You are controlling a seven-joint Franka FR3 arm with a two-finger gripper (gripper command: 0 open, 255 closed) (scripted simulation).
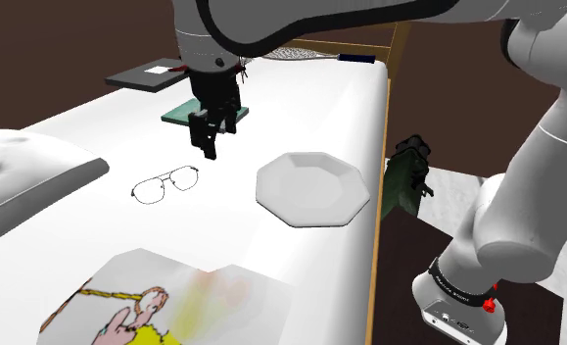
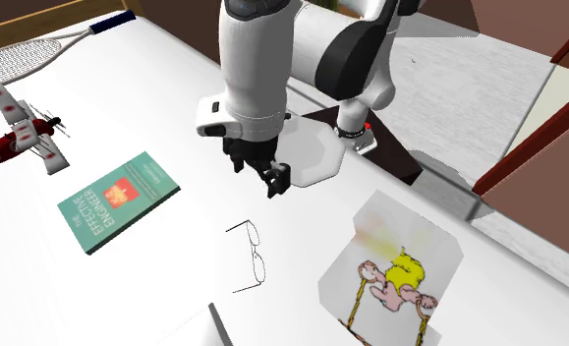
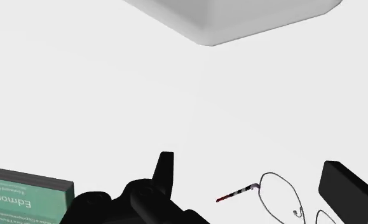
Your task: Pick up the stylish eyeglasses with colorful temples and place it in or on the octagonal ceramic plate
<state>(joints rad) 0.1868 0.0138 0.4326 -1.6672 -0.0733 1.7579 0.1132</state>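
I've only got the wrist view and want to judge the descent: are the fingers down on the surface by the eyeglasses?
Observer: No; the fingers hang above the white surface, clear of the eyeglasses.
Operator: Is the plate free? I see just an edge.
Observer: Yes, the octagonal plate carries nothing.
Operator: Anything past the book?
Observer: A red toy plane lies beyond the green book.

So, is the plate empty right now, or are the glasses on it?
Empty. The octagonal plate is bare; the eyeglasses lie on the white surface beside it, and the open gripper holds nothing.
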